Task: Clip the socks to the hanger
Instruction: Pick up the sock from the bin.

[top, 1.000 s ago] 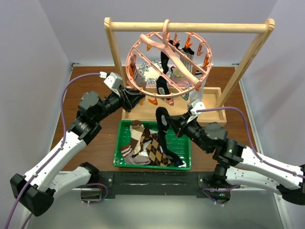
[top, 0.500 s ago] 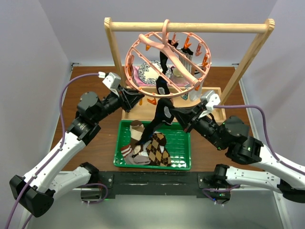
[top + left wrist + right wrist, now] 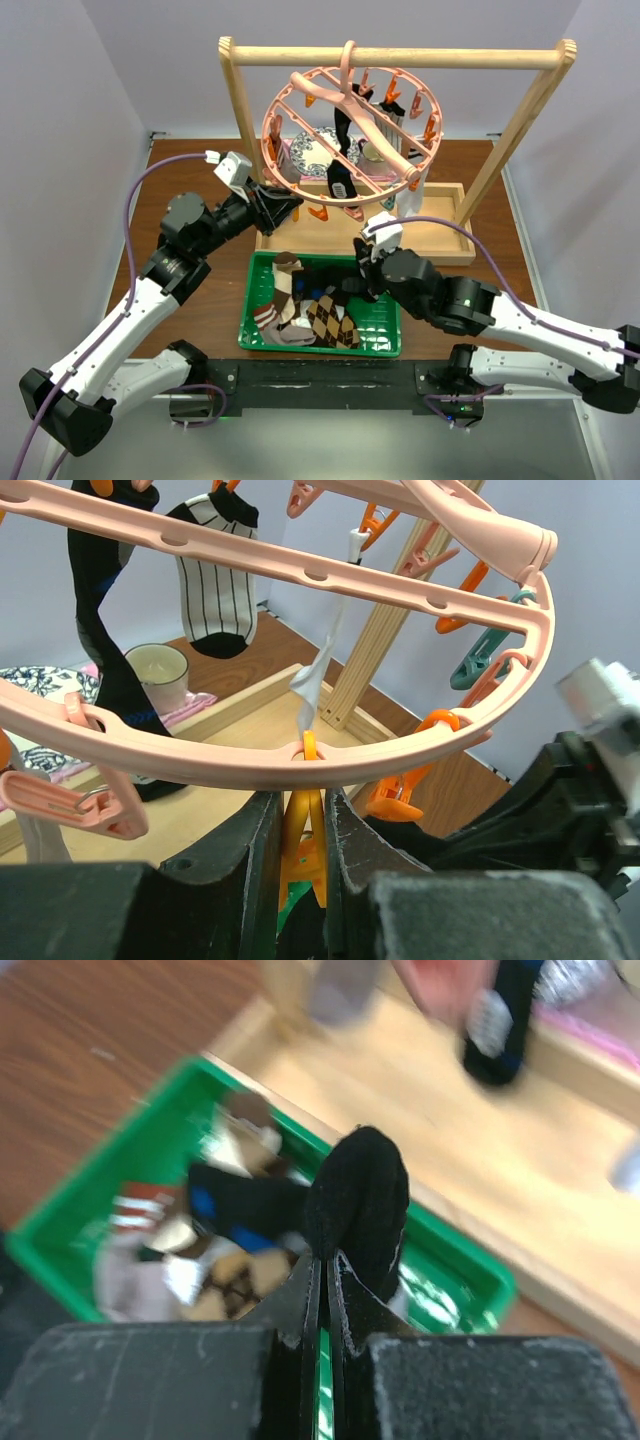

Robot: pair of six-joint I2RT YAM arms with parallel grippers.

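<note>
The black sock (image 3: 358, 1195) is pinched by its bunched end in the right gripper (image 3: 325, 1265), whose jaws are nearly closed on the fabric; its free length trails down into the green tray (image 3: 320, 349), so it is only partly lifted. The remaining socks (image 3: 300, 308), brown-striped and argyle, lie heaped in that tray, which keeps them together within the right arm's reach. The hanger (image 3: 250, 765) hangs by its hook from the wooden rack (image 3: 400, 57), tilted toward the arms, so that its rim clips face the arms. The left gripper (image 3: 301, 865) is narrowed on one orange clip (image 3: 302, 830) at the near rim, probably both to steady the ring and to press the clip's mouth apart; the mouth itself is hidden. A striped sock (image 3: 215, 580) and a long dark one (image 3: 100, 630) are already clipped further round. Sock and held clip are well apart; the likely next step is to lower the sock into the tray, let go and grip it anew. The bench (image 3: 215, 292) carries tray and rack.
</note>
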